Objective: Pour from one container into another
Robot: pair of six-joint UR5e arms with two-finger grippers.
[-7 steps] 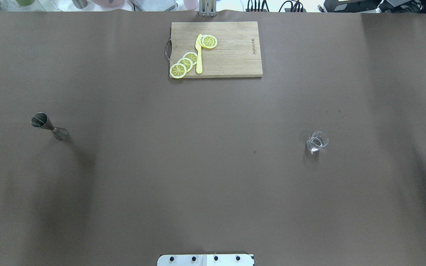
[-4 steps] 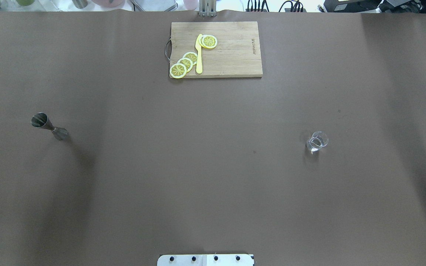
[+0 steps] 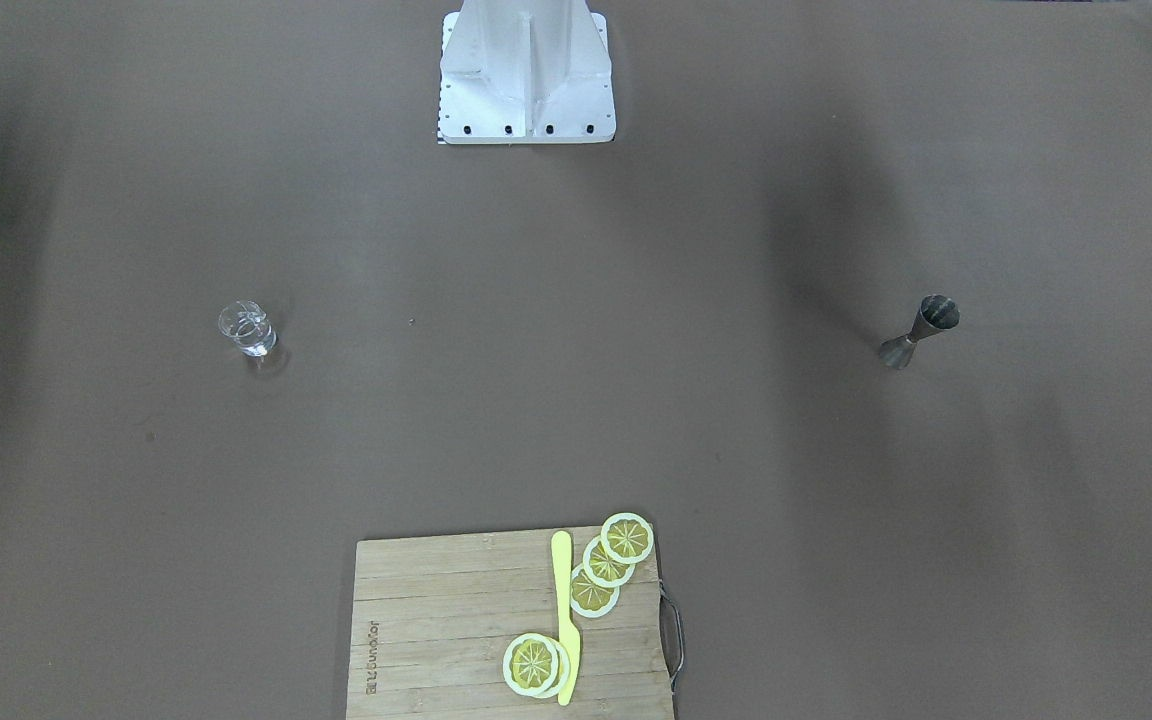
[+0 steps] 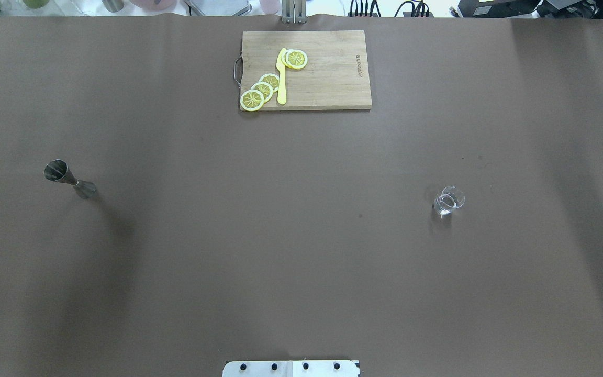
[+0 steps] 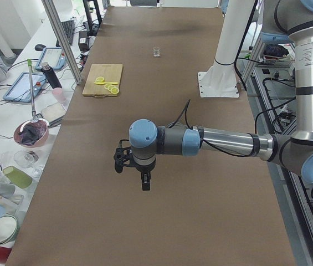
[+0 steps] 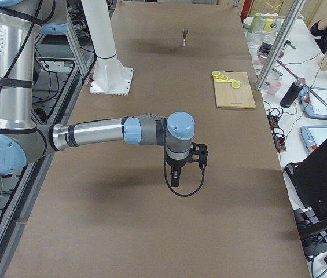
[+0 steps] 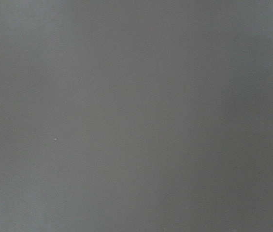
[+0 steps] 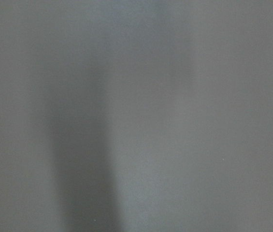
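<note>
Overhead exterior: I log jigger (image 4: 70,180) left of cutting board (image 4: 327,78), glass (image 4: 449,200) right; left fingers (image 5: 144,182), right fingers (image 6: 173,176): grip state untellable.

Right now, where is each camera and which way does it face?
Front-facing: across the table, steeply down; robot base at top, no arms.
Overhead: behind the robot, forward and down; base edge only.
Exterior left: table's left end, along it; left gripper near.
Exterior right: opposite end; right gripper near.
Wrist cameras: bare table only.
Shared: first two show jigger, glass, cutting board.
</note>
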